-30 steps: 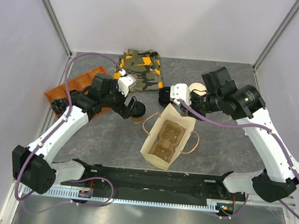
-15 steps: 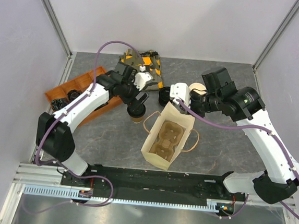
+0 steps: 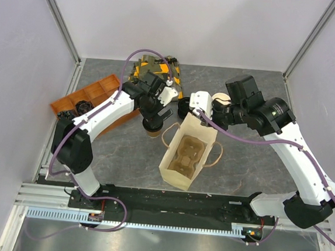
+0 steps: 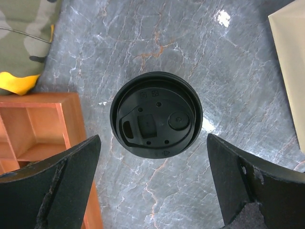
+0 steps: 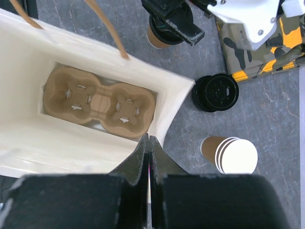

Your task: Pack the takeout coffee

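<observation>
Brown paper cup with round black plastic lid [image 4: 156,114], embossing unreadable, stood between the left gripper's [image 4: 152,142] spread fingers; the right gripper's [image 5: 148,139] fingers pressed together at a white paper bag's [image 5: 71,143] rim.

My left fingers [image 4: 57,186] and right fingers [image 5: 136,164] are matte black. The takeout coffee [image 4: 156,114] has a black lid over a brown cup. The tabletop [image 4: 238,71] is grey marble-patterned with pale and rusty veins. The cloth [image 4: 24,43] is green, tan and black camouflage with yellow-orange patches. The divided tray [image 4: 47,124] is orange, the paper bag [image 5: 28,143] cream with tan handles, its cup carrier [image 5: 99,101] brown. The stacked cups [image 5: 229,153] are tan outside and white inside, and the loose lid [image 5: 215,93] is black.
</observation>
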### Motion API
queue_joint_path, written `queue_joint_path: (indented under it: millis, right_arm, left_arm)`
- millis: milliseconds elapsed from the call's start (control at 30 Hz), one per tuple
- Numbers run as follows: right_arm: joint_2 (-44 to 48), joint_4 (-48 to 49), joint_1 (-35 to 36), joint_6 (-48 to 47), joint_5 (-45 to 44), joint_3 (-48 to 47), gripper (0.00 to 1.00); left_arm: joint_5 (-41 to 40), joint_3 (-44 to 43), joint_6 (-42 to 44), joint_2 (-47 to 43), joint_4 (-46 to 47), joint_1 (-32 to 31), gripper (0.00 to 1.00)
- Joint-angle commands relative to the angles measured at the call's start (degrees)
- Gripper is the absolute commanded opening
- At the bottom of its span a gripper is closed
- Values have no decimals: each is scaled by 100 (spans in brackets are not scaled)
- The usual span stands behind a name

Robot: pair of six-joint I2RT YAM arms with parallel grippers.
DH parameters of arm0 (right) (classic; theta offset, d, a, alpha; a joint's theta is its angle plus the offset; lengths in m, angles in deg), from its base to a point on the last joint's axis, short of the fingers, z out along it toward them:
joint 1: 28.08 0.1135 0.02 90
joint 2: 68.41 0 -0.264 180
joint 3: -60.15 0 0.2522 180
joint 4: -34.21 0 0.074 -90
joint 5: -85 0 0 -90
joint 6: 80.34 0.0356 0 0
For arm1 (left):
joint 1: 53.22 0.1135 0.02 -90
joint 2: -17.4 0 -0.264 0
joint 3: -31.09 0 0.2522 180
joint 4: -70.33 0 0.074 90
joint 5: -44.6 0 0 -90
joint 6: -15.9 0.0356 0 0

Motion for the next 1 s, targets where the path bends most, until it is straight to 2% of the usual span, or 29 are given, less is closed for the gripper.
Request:
queue_joint_path:
  millis: [0,367,433,467,533,567,633,667,733,967]
  right_arm:
    - [180,358,12,6,73,97,0]
    - [31,358,12,6,30,-52,0]
    - [-30,411,12,250,-119,-105,0]
    - [-65,550,20,426,-433,-149,12]
    - [-232,622,12,804,-725,-237,29]
    - [-302,596,-6,875,-840,-376,47]
    - [-443,526,-111,964,-797,-500,60]
    - [-469,456,-164,921,-727,-579,70]
    - [-514,411,-217,859,-613,-580,73]
    - [-1154,-80,-690,244,-156,-939,75]
  left_arm:
    - [-138,-122,84,54,-93,2,99]
    - [47,-96,58,335,39,2,98]
    - [74,-148,49,380,57,2,98]
    - [65,-157,58,388,65,2,98]
    - [100,-184,67,380,66,2,98]
    - [109,-184,67,362,57,2,98]
    - [118,-166,67,310,57,2,98]
    - [126,-166,67,292,48,2,98]
    - [109,-149,76,266,57,2,98]
    - [100,-184,120,257,57,2,98]
